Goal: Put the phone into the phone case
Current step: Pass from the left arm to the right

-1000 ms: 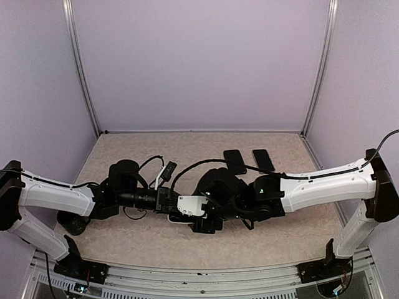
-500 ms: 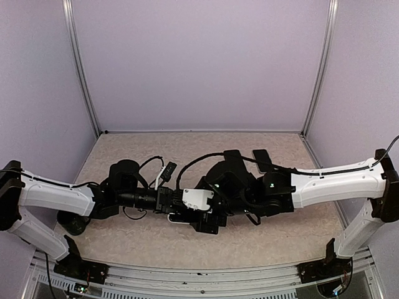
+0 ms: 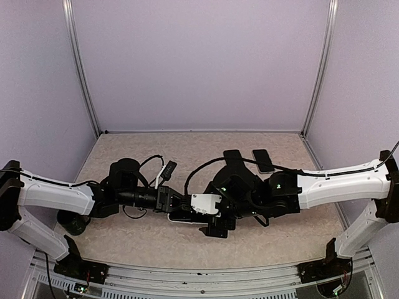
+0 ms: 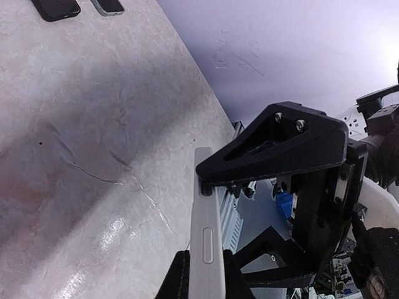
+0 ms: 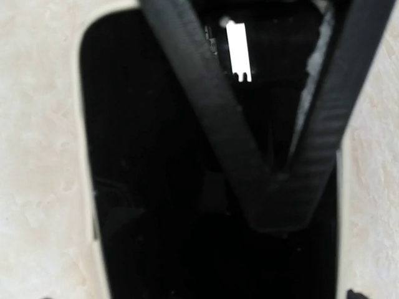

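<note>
The white phone case (image 3: 184,217) lies low over the table's middle, seen edge-on in the left wrist view (image 4: 206,237). My left gripper (image 3: 173,204) is shut on its near end, one finger on each side (image 4: 206,279). From the right wrist, the phone's dark face (image 5: 143,162) fills the case's pale rim (image 5: 84,156). My right gripper (image 3: 211,218) stands open over the case's other end. One of its black fingers (image 4: 274,146) touches the case's far tip and lies across the phone's face (image 5: 274,193).
Two more dark phones lie side by side at the back of the table (image 3: 235,161) (image 3: 263,160), also in the left wrist view's top corner (image 4: 56,7). The beige tabletop (image 3: 124,156) is walled on three sides. Cables loop over both wrists.
My right gripper has drawn back to the right along the case and its jaws have spread wider. The left gripper and the case have stayed put.
</note>
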`<state>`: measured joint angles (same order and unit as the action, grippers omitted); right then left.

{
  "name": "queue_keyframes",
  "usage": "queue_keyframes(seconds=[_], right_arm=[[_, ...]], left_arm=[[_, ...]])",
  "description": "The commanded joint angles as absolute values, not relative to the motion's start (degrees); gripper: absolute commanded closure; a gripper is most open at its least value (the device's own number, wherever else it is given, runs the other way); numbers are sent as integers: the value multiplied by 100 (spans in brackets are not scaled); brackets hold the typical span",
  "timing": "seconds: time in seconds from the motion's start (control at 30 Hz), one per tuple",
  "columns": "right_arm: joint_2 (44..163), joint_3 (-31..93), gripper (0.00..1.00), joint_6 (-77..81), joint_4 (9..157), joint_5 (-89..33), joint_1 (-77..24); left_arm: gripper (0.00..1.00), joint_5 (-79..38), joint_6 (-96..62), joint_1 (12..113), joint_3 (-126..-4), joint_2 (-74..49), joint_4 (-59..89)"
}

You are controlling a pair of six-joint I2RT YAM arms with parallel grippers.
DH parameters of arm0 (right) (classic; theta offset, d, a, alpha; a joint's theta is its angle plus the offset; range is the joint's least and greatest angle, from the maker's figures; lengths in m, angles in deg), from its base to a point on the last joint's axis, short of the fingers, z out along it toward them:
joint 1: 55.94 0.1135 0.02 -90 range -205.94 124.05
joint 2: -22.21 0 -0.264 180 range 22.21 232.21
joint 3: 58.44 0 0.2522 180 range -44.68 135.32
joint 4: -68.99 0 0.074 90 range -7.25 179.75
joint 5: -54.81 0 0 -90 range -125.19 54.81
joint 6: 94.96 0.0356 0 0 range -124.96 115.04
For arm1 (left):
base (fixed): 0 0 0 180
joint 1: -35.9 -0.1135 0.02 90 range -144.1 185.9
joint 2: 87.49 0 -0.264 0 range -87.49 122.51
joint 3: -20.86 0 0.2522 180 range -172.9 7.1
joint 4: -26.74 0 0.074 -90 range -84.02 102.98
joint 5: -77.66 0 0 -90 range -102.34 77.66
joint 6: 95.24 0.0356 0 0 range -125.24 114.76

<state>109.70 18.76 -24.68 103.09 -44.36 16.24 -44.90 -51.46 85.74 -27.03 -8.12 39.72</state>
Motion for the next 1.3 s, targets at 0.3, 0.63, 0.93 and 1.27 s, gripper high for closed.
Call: queue_keyframes(seconds=[0.3, 0.63, 0.93, 1.27], right_arm=[[11230, 1994, 1, -2451, 10268, -4834, 1508], [11248, 2029, 15, -2570, 10105, -4562, 1531], [11398, 2035, 34, -2697, 10055, -4831, 1647], [11188, 1940, 39, -2565, 9903, -4845, 1652]], left_arm=[[100, -4548, -5079, 8547, -2938, -1016, 4190], [100, -4530, -5094, 8521, -2894, -973, 4196], [100, -4508, -5146, 8455, -2843, -935, 4238], [53, -4477, -5259, 8328, -2672, -1128, 4373]])
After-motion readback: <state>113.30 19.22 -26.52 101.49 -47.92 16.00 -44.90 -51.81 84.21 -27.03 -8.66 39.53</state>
